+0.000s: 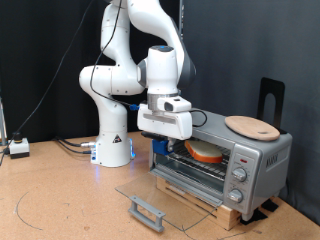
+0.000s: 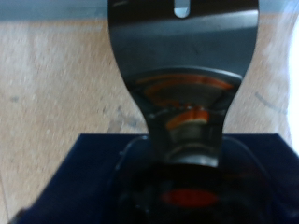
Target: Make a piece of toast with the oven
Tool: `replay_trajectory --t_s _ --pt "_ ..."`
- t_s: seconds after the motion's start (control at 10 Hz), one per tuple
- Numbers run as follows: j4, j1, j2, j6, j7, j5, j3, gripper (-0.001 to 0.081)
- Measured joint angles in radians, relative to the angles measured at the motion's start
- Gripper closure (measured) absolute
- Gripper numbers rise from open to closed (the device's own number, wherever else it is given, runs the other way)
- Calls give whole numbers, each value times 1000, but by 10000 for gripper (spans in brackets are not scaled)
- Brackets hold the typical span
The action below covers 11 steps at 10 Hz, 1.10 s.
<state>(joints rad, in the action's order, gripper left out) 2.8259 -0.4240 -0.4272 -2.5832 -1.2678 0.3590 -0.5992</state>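
The oven point(image 1: 262, 160) stands at the exterior view's right with its glass door point(image 1: 165, 192) folded down flat. The piece of toast point(image 1: 205, 151) lies on the wire rack inside, its orange-brown crust showing. My gripper point(image 1: 162, 148) hangs at the oven's open front, at the left end of the opening, just beside the toast; the blue block on the spatula it holds is close to the rack. The wrist view is blurred: a dark grey curved shape point(image 2: 187, 56) fills it, with orange-brown streaks point(image 2: 187, 90) and a dark blue area point(image 2: 93, 177) below. No finger shows clearly there.
A round light-wood board point(image 1: 251, 127) lies on the oven's top. The oven sits on a wooden base point(image 1: 222, 212). The door handle point(image 1: 147, 212) juts towards the exterior view's bottom. A black stand point(image 1: 272, 98) rises behind the oven. A white box point(image 1: 18, 147) and cables lie at the left.
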Motion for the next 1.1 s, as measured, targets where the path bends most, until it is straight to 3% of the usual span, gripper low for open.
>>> replay_trajectory --t_s 0.5,0.8,0.9,1.1 --pt "-7 -73 1 54 -83 -5 89 411" --pt "-17 -77 2 85 -133 86 192 411" --pt "-18 -76 2 86 -134 77 188 411" --pt "-45 -48 -11 166 -185 170 231 411"
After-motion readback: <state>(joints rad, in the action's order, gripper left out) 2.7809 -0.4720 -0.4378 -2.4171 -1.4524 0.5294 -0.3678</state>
